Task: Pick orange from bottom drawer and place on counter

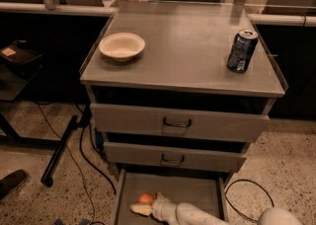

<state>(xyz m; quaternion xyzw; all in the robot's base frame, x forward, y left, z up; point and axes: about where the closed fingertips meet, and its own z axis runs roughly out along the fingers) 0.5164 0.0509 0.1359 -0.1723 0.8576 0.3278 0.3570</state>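
Observation:
The orange (145,198) lies on the floor of the open bottom drawer (192,189), at its left side. My gripper (147,205) reaches into the drawer from the lower right on a white arm (190,214). It sits right against the orange's near side, at the level of the drawer floor. The counter (182,41) is the flat grey top of the cabinet, above two shut drawers.
A cream bowl (122,46) stands at the counter's left and a dark blue can (242,50) at its right. The two upper drawers (177,123) have dark loop handles. Cables (89,155) and a black bar (59,152) lie on the speckled floor left of the cabinet.

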